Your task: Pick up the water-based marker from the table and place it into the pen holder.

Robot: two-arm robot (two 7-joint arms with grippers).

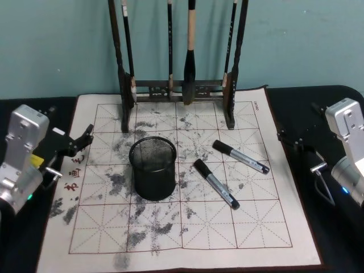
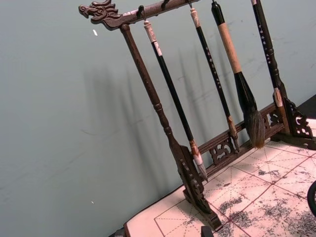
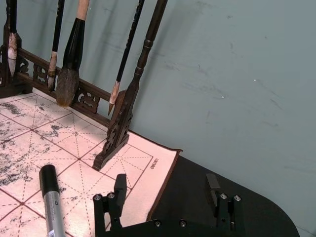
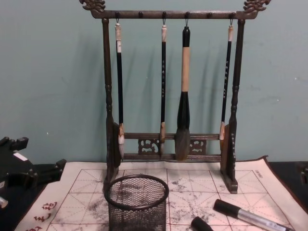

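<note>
Two water-based markers with black caps and grey barrels lie on the table's cream mat (image 1: 227, 233): one (image 1: 216, 183) just right of the pen holder, the other (image 1: 240, 156) farther right and back. The second marker (image 3: 51, 197) also shows in the right wrist view, and both (image 4: 250, 215) (image 4: 201, 224) in the chest view. The pen holder (image 1: 152, 168) (image 4: 137, 202), a black mesh cup, stands upright at mid-mat. My left gripper (image 1: 79, 139) hovers open at the mat's left edge. My right gripper (image 3: 165, 185) is open over the dark tabletop beyond the mat's right edge, holding nothing.
A tall dark wooden brush rack (image 1: 176, 85) (image 4: 168, 86) with several hanging brushes stands at the back of the mat, against a teal wall. Grey ink stains and red characters (image 1: 74, 170) mark the mat.
</note>
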